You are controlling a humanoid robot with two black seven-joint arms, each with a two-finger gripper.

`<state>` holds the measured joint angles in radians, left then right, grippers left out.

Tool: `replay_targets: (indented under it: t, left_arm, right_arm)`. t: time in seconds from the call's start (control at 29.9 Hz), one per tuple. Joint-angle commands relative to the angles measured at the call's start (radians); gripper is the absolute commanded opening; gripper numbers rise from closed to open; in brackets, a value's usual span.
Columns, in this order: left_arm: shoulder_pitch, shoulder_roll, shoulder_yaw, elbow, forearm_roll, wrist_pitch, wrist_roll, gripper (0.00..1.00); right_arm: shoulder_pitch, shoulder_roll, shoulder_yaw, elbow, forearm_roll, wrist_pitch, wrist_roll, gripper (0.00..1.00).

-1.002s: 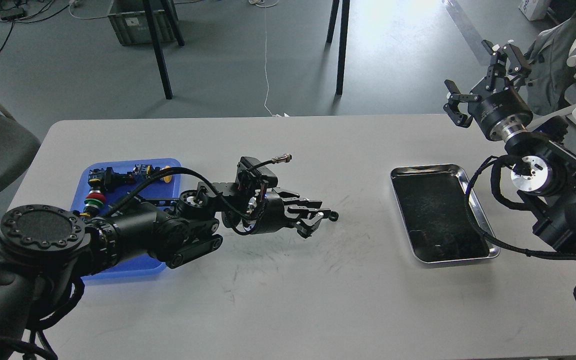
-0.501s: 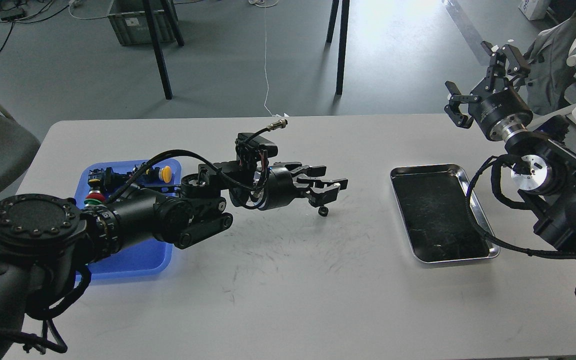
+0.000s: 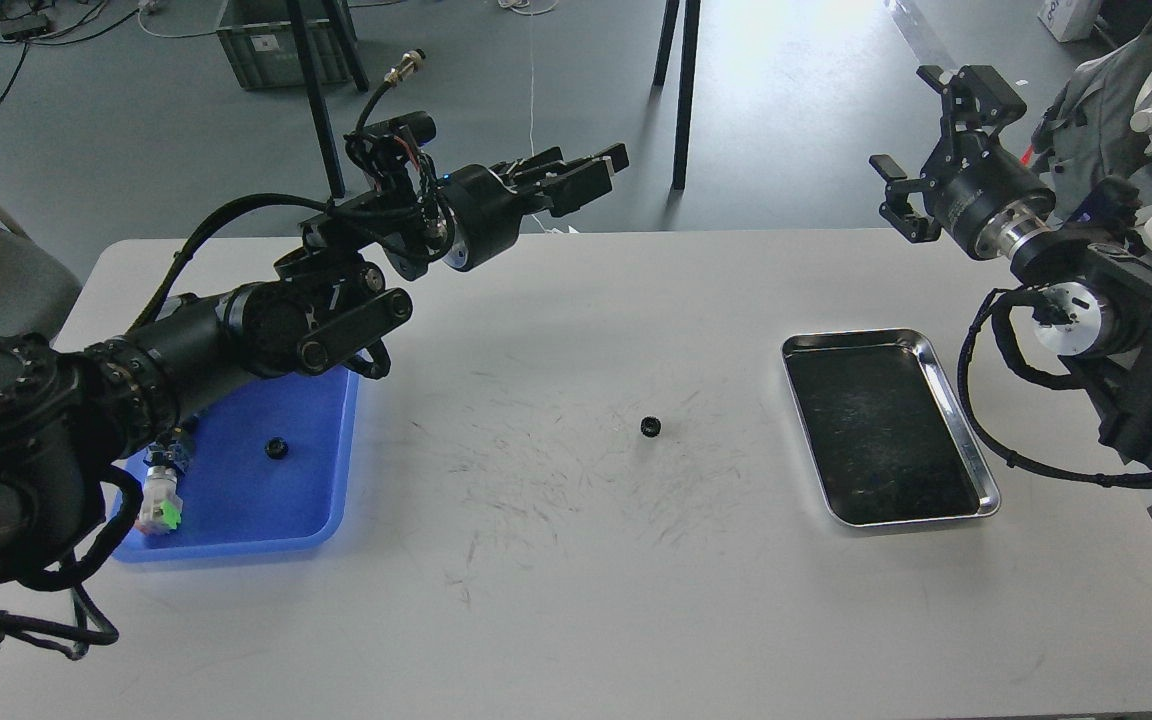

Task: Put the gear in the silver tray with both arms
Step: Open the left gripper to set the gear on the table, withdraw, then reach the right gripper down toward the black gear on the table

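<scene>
Mid-table, the gear is lying free, left of the silver tray. I'm parking the left gripper high, fingers near-closed, empty. Right gripper is hovering spread; I'm planning a vertical descent, centred pinch.

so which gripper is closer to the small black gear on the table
Left, though not by much. The left gripper is raised up beyond the gear, toward the table's far edge. The right gripper is up past the far right corner, beyond the silver tray.
</scene>
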<state>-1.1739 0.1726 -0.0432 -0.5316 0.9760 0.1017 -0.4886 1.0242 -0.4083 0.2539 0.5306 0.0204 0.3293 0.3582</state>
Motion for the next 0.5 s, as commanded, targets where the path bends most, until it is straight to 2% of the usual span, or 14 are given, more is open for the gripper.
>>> replay_targets:
  t: [0.0, 0.37, 0.47]
  left_arm:
    - [0.003, 0.051, -0.047, 0.039, -0.066, -0.002, 0.000, 0.98]
    - [0.039, 0.240, -0.052, 0.041, -0.302, -0.008, 0.000, 0.98]
    - [0.043, 0.271, -0.058, 0.045, -0.391, -0.065, 0.000, 0.98]
  right_arm:
    - [0.026, -0.012, -0.021, 0.008, -0.019, 0.004, -0.004, 0.99]
    - [0.126, -0.009, -0.263, 0.006, -0.102, -0.003, -0.007, 0.98]
    - [0.160, -0.007, -0.340, 0.006, -0.134, -0.018, -0.004, 0.98]
